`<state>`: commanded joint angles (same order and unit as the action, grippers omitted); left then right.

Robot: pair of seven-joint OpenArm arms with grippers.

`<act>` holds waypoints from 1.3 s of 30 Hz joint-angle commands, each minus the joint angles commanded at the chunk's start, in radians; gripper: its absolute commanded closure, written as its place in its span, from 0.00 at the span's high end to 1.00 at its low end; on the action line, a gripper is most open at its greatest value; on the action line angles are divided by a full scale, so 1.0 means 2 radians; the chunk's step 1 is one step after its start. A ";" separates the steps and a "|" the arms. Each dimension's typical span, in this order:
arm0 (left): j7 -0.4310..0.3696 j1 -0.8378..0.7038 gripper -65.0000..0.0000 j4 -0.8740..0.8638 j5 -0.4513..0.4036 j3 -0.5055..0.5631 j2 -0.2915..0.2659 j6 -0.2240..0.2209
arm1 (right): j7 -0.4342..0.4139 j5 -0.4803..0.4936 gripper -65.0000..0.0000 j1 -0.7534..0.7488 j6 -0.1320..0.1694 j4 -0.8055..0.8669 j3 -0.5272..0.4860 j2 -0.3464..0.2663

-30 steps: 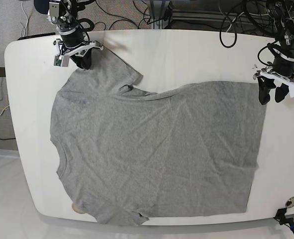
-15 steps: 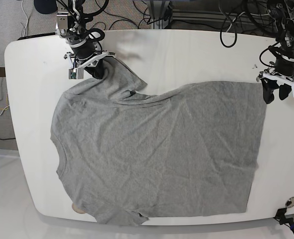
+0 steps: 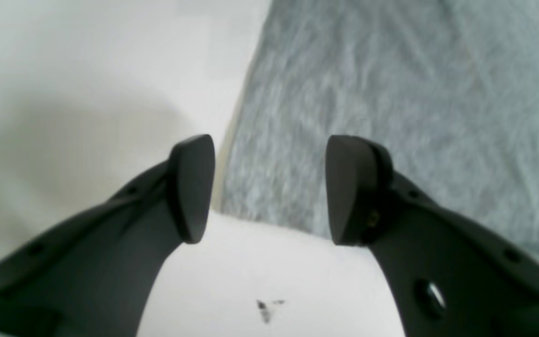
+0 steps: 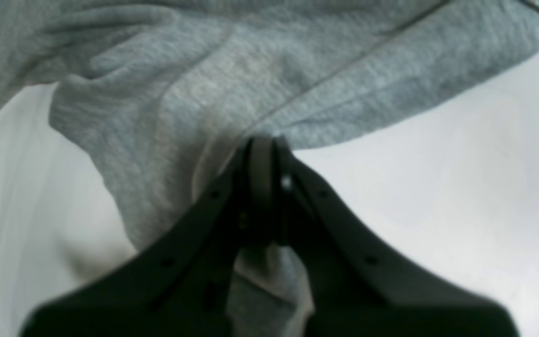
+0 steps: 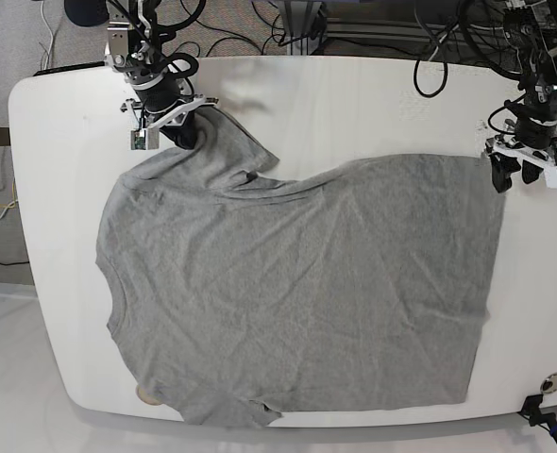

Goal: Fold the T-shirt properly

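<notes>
The heather-grey T-shirt [image 5: 297,283] lies spread over most of the white table [image 5: 373,104], lightly wrinkled. My right gripper [image 5: 182,138] sits at the shirt's upper-left sleeve, shut on a bunched fold of the T-shirt [image 4: 213,103], with cloth pinched between its black fingers [image 4: 260,168]. At the table's right side my left gripper [image 5: 513,179] hovers open over the shirt's upper-right corner. In the left wrist view the left gripper [image 3: 269,187] has the T-shirt [image 3: 391,93] edge between its spread pads, which hold nothing.
Cables and dark equipment [image 5: 373,24] crowd the far edge behind the table. A small round fitting [image 5: 551,383] sits near the front right corner. A dark smudge [image 3: 265,309] marks the tabletop under the left gripper.
The right gripper moved right and inward with the sleeve, bunching the cloth toward the neckline, then held still. The left gripper shifted up and left, reaching the shirt's top right corner.
</notes>
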<state>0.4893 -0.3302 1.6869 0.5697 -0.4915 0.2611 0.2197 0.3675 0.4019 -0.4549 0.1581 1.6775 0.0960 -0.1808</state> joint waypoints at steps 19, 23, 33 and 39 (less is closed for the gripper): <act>-0.024 0.044 0.61 -0.076 -0.022 0.097 0.012 0.016 | 0.007 -0.001 0.00 -0.004 -0.002 0.002 0.001 -0.002; -0.027 0.065 0.58 -0.116 -0.023 0.135 0.014 0.018 | 0.005 -0.002 0.00 -0.005 -0.002 0.002 0.001 -0.001; -0.038 0.087 0.48 -0.151 -0.040 0.175 0.008 0.021 | 0.009 -0.003 0.00 -0.005 0.001 0.002 -0.002 -0.003; -0.108 0.085 0.00 -0.148 -0.042 0.188 0.009 0.037 | 0.008 -0.006 0.00 -0.007 0.003 0.006 -0.001 -0.003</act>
<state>0.2742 -0.1610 1.3910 0.4863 -0.1153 0.2800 0.2937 0.3828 0.3894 -0.4683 0.1648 1.6899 0.0934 -0.1861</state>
